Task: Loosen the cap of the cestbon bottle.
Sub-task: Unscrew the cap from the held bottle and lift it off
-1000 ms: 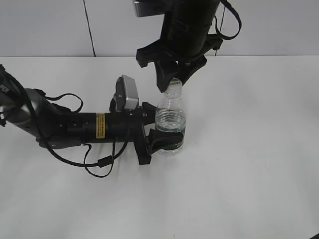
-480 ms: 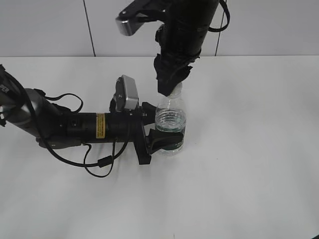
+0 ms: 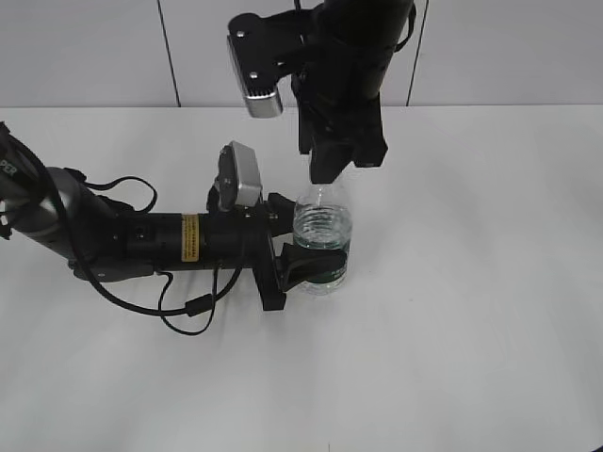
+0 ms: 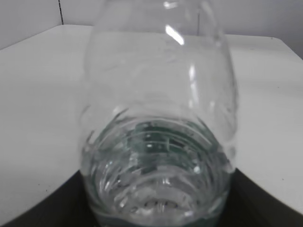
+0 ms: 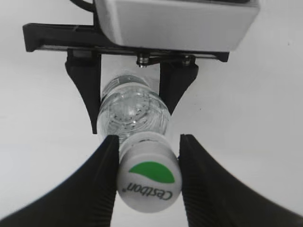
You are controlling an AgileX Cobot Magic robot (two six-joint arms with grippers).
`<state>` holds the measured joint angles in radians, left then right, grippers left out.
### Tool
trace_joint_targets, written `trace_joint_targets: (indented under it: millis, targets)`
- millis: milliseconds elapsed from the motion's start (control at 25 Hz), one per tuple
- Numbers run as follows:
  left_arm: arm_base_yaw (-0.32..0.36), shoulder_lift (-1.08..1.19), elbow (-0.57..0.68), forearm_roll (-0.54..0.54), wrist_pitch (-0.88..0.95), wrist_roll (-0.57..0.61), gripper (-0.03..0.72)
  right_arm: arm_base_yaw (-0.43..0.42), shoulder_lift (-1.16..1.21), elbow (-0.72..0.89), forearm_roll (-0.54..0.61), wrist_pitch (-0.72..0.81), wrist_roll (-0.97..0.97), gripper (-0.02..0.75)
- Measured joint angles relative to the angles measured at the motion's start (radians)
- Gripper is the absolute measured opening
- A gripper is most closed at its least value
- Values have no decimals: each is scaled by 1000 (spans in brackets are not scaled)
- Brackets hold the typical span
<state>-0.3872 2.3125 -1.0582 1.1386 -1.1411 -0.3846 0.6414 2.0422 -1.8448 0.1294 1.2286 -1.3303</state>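
1. The right gripper (image 5: 147,176) hangs above the upright cestbon bottle (image 3: 322,235) — its fingers (image 5: 103,179) clench the white cap (image 5: 148,180) between them.
2. Lower down, the left gripper (image 3: 306,252) grasps the bottle's body — one finger on each side.
3. The bottle stands on the white table (image 3: 471,311).

Cestbon bottle (image 3: 322,240) upright on table (image 3: 471,282), mid-view. Left gripper (image 3: 300,254) clasps its lower body from the left. Right gripper (image 5: 147,182) directly above, fingers flanking, apparently touching, the cap (image 5: 148,179).
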Motion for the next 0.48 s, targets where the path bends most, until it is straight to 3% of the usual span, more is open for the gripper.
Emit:
trace_joint_targets:
  millis: [480]
  targets:
    - [0, 0, 0, -2, 1, 0, 412, 0, 0, 0, 0, 0, -46, 297]
